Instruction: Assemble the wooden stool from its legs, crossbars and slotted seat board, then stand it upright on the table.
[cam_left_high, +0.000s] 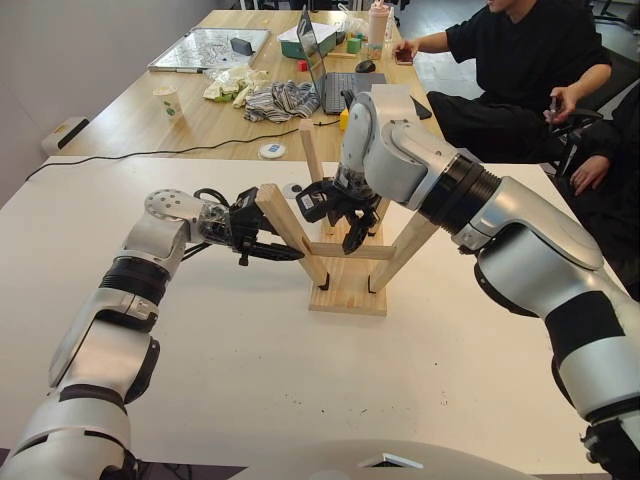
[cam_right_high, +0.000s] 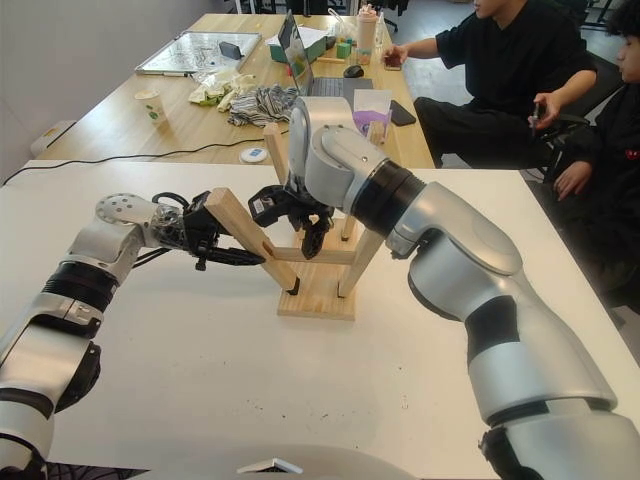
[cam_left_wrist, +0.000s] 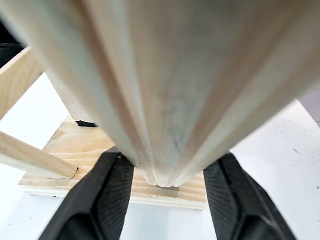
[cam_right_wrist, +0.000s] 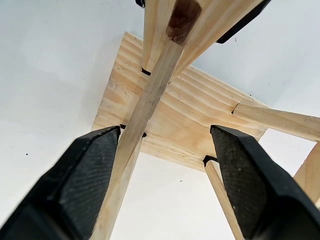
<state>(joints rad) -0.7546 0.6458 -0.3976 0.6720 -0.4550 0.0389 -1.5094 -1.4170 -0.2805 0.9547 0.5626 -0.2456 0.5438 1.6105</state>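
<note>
The pale wooden slotted seat board (cam_left_high: 348, 297) lies flat on the white table (cam_left_high: 240, 370), with square wooden legs slanting up from its slots. Above the board's left side, the left gripper (cam_left_high: 282, 251) is clamped on one leg (cam_left_high: 275, 207). Above the board's centre, the right gripper (cam_left_high: 345, 228) hangs with its fingers spread astride a thin wooden crossbar (cam_left_high: 380, 253).

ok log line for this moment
seat board flat on table | left gripper shut on leg | right gripper open over crossbar

White table (cam_left_high: 250, 370), wooden slotted seat board (cam_left_high: 345, 296) lying flat on it, near the middle
</note>
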